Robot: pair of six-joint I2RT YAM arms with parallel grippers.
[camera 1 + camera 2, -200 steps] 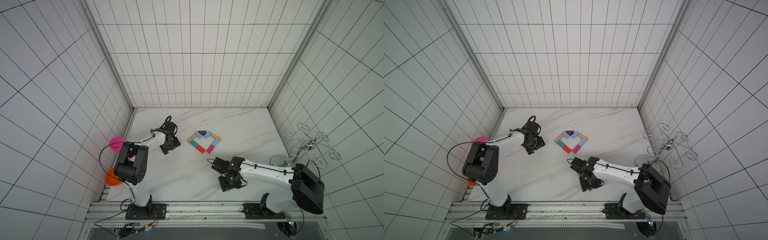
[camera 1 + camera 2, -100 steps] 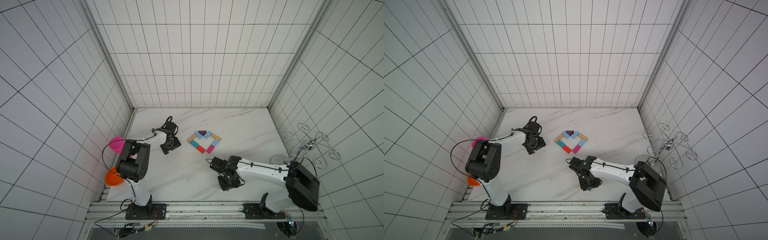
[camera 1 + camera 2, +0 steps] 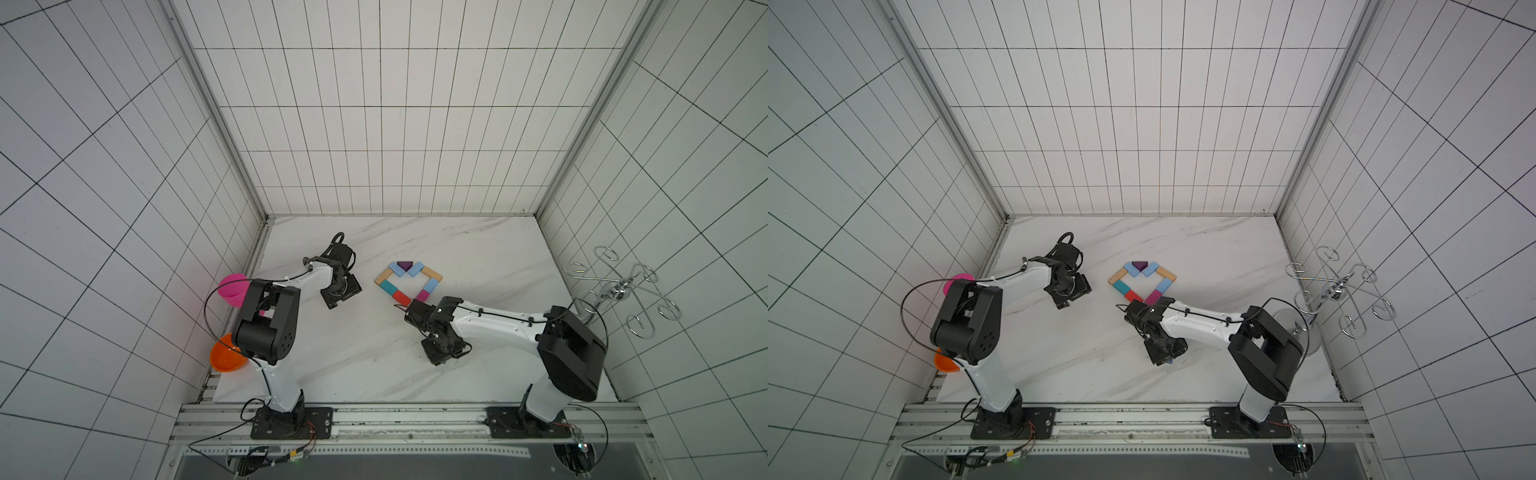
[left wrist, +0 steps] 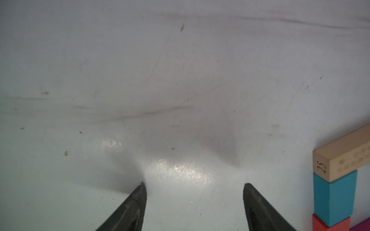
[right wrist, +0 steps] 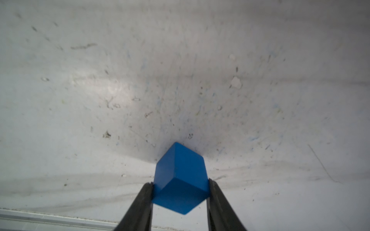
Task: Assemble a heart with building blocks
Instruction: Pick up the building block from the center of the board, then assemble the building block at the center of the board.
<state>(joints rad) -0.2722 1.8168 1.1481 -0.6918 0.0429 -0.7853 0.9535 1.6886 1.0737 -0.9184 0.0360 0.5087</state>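
An unfinished heart outline of small coloured blocks (image 3: 431, 284) lies flat near the middle of the white marble-patterned desk (image 3: 353, 374) and shows in both top views. A dark purple triangle (image 3: 404, 264) sits in the top notch between two light blue rectangles (image 3: 400, 271). A tan rectangle (image 3: 383, 275) forms each shoulder. A teal rectangle (image 3: 390, 286) and a red rectangle (image 3: 401, 296) run down one side. A third light blue piece and a magenta rectangle (image 3: 422, 295) run down the other. Red and magenta lean toward each other at the lower point, just beside the black wrist of the right arm.

The right gripper (image 5: 180, 184) is closer to the front rail than the heart and apart from it. Its black jaws are clamped on a small solid bright blue cube (image 5: 180, 170), which is turned corner-on and pinched at two opposite sides. Whether the cube touches the desk cannot be told. In a top view only a sliver of blue shows under the gripper.

The left gripper (image 4: 195, 187) hovers low beside the heart, on the teal and red side, with its jaws standing apart over bare desk. At the edge of the left wrist view the tan piece, marked "25" on its end, touches the teal one, and the teal one touches the red.

A pink plastic goblet (image 3: 232, 289) and an orange bowl (image 3: 226, 357) stand at the desk's left edge behind the left arm. A silver wire rack (image 3: 619, 291) stands at the right edge.
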